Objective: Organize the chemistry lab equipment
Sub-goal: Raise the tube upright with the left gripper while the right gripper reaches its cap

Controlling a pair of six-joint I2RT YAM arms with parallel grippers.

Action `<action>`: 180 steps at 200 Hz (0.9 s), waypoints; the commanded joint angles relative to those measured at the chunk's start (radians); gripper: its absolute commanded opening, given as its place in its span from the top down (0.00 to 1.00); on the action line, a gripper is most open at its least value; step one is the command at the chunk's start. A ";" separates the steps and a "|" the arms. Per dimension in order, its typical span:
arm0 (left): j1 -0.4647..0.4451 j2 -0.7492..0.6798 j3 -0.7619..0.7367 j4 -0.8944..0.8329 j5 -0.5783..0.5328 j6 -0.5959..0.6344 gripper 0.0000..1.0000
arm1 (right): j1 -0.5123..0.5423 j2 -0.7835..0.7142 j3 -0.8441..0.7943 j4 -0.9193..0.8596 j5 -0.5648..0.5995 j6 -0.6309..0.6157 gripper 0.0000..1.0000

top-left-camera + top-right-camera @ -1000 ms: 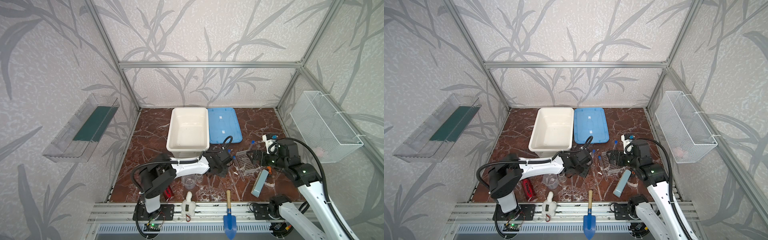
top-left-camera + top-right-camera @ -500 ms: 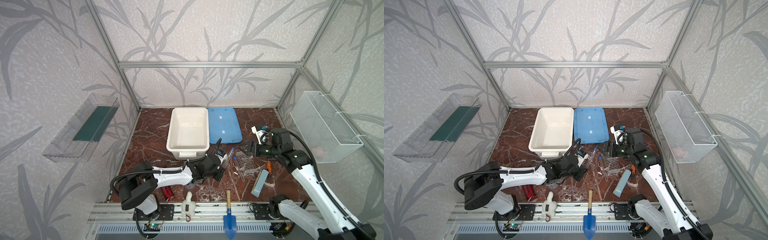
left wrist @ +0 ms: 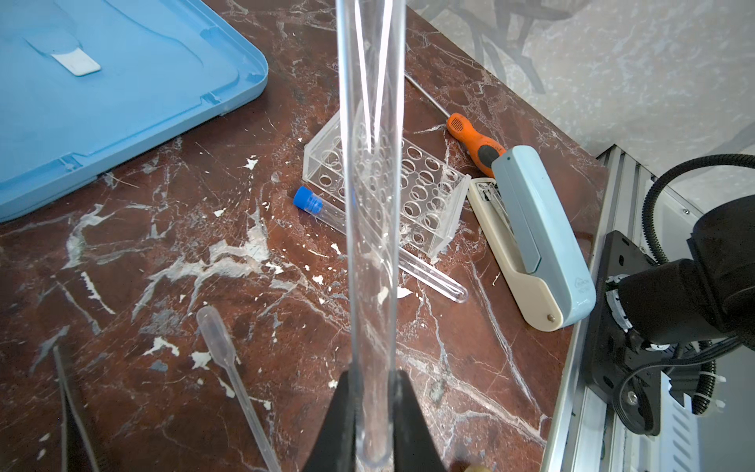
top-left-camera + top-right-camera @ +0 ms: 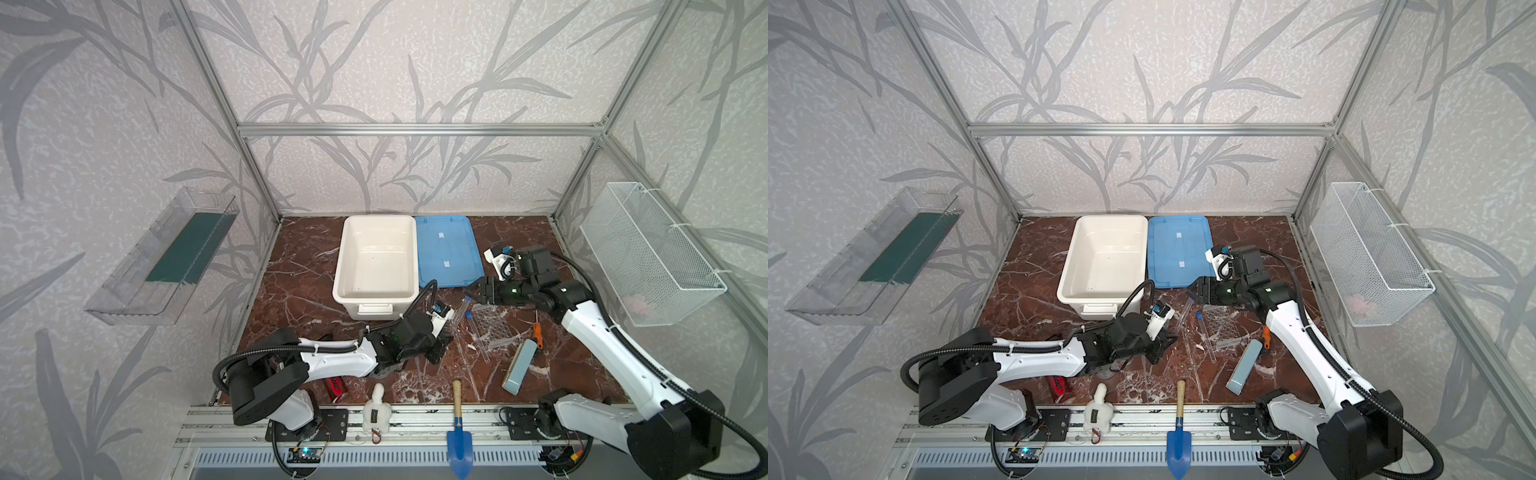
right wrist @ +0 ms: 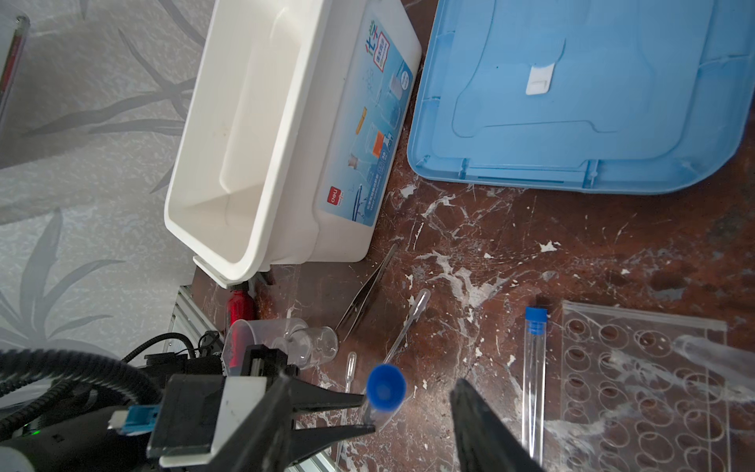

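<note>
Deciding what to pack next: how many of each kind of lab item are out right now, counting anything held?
Blue-capped tubes: 2, one in the left gripper, one lying loose
Pipettes: 2
Tweezers: 1
Tube rack: 1
Beaker: 1
Small glass bottle: 1
Total: 8

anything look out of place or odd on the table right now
A blue-capped tube lies flat beside the tube rack, not in its holes. A stapler and orange screwdriver lie by the rack, though neither is lab gear.
</note>
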 commanded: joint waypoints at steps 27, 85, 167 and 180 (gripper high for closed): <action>-0.006 -0.033 -0.010 0.046 0.002 0.024 0.87 | 0.014 0.054 0.015 0.054 -0.040 0.008 0.50; -0.006 -0.015 0.011 0.037 0.001 0.020 0.87 | 0.015 0.062 0.005 0.026 -0.055 -0.001 0.65; -0.009 -0.010 0.030 0.029 -0.009 0.016 0.87 | 0.016 0.063 -0.010 0.014 -0.061 0.001 0.74; -0.009 -0.010 0.035 0.024 -0.013 0.019 0.87 | 0.015 0.058 -0.017 0.019 -0.063 0.008 0.72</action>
